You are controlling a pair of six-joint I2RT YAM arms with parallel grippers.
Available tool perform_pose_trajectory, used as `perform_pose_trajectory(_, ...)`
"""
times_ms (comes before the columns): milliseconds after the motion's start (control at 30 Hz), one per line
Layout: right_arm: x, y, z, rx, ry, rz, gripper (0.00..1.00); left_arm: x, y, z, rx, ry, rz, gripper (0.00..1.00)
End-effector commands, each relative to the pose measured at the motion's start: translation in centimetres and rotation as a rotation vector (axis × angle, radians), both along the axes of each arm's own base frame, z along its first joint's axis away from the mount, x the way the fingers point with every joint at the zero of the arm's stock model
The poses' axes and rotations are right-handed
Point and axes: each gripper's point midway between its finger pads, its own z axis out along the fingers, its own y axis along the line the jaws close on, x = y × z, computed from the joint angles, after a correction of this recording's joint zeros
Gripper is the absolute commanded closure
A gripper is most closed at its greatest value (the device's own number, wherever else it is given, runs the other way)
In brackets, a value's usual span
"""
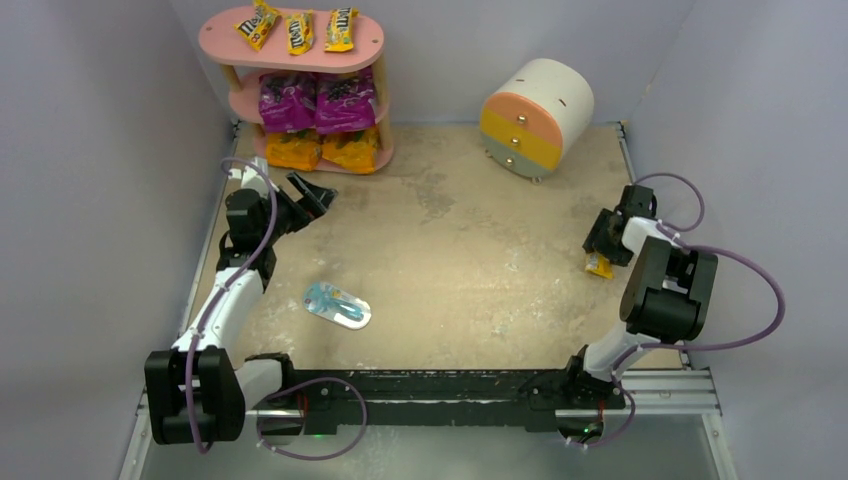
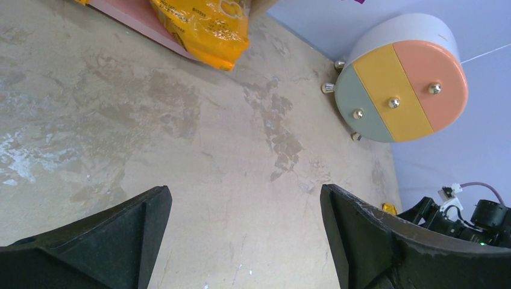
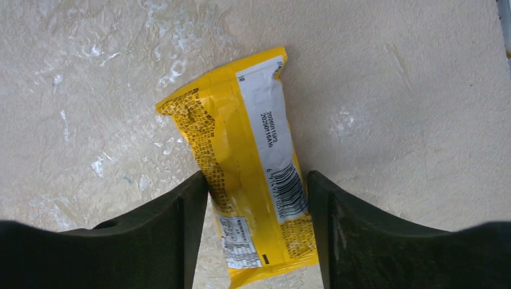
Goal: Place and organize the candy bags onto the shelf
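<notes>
Straddling the fourth M&M's pack (image 3: 253, 168), the right gripper (image 3: 258, 180) had its matte black jaws at the two long edges. Whether they pinched the pack yet could not be told. The pack lay flat and back-up on the mottled beige table (image 1: 450, 230) near the right edge. It was crinkled glossy yellow foil with a white barcode strip, and its lower end was between the jaws in the right wrist view.

The left gripper (image 2: 244, 189) hung over the table with its jaws wide apart and nothing between them.

The pink oval-board shelf (image 1: 372, 40) stood at the far left on pale wooden posts. Three M&M's packs (image 1: 299, 30) lay on top, two purple grape bags (image 1: 288, 100) filled the middle tier, and two orange-yellow bags (image 1: 294, 150) sat on the bottom. The print on the bags was too small to read.

A round cream drum cabinet (image 1: 535, 105) stood far right of the shelf. A flat light-blue packet (image 1: 337, 304) lay near the left arm.
</notes>
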Motion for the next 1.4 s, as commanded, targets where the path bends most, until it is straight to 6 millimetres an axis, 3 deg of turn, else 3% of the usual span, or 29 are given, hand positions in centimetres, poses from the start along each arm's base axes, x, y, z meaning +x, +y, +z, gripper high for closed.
perform_pose_trajectory(0, 0.4, 0.6, -0.1, 0.043, -0.003, -0.001, 0.44, 0.2, -0.3, 2.4, 0.030, -0.090, -0.028, 0.01)
perform_pose_trajectory(100, 1.2, 1.4, 0.9, 0.085, -0.054, 0.012, 0.59, 0.1, -0.5, 2.5, 0.029, -0.094, -0.039, 0.00)
perform_pose_trajectory(233, 2.7, 4.3, 3.3, 0.208, -0.187, 0.091, 0.70, -0.2, -1.2, 2.7, 0.023, -0.109, -0.085, 0.00)
perform_pose_trajectory(333, 3.5, 8.3, 5.8, 0.348, -0.314, 0.219, 0.76, -0.5, -2.4, 2.7, -0.012, -0.126, -0.159, 0.00)
perform_pose_trajectory(433, 3.4, 13.7, 9.7, 0.538, -0.454, 0.398, 0.80, -1.4, -4.6, 3.1, -0.094, -0.164, -0.295, 0.00)
perform_pose_trajectory(533, 1.8, 19.2, 13.6, 0.735, -0.528, 0.579, 0.81, -2.8, -7.7, 3.9, -0.175, -0.220, -0.477, 0.00)
perform_pose_trajectory(600, 0.1, 23.5, 16.6, 0.834, -0.562, 0.742, 0.78, -4.3, -10.9, 4.4, -0.207, -0.250, -0.625, 0.00)
perform_pose_trajectory(700, -4.6, 30.7, 20.3, 0.990, -0.536, 1.043, 0.74, -7.2, -16.6, 4.9, -0.213, -0.324, -0.866, 0.00)
perform_pose_trajectory(767, -7.3, 33.2, 22.2, 1.083, -0.496, 1.155, 0.74, -10.0, -19.1, 5.6, -0.194, -0.437, -1.042, 0.01)
perform_pose_trajectory(867, -9.9, 34.8, 24.2, 1.191, -0.440, 1.202, 0.74, -13.1, -19.4, 4.8, -0.136, -0.568, -1.226, 0.10)
perform_pose_trajectory(1000, -13.5, 36.3, 25.6, 1.268, -0.383, 1.310, 0.74, -13.6, -18.8, 3.8, -0.102, -0.648, -1.213, 0.06)
perform_pose_trajectory(1233, -16.4, 37.6, 25.2, 1.298, -0.258, 1.346, 0.73, -17.7, -19.0, 6.4, 0.002, -0.904, -1.368, 0.03)
perform_pose_trajectory(1333, -17.3, 38.5, 24.8, 1.316, -0.203, 1.366, 0.73, -17.5, -20.9, 6.7, 0.080, -0.935, -1.428, 0.05)
perform_pose_trajectory(1367, -17.7, 38.8, 24.7, 1.319, -0.187, 1.380, 0.74, -17.2, -21.5, 5.6, 0.090, -0.836, -1.449, 0.08)
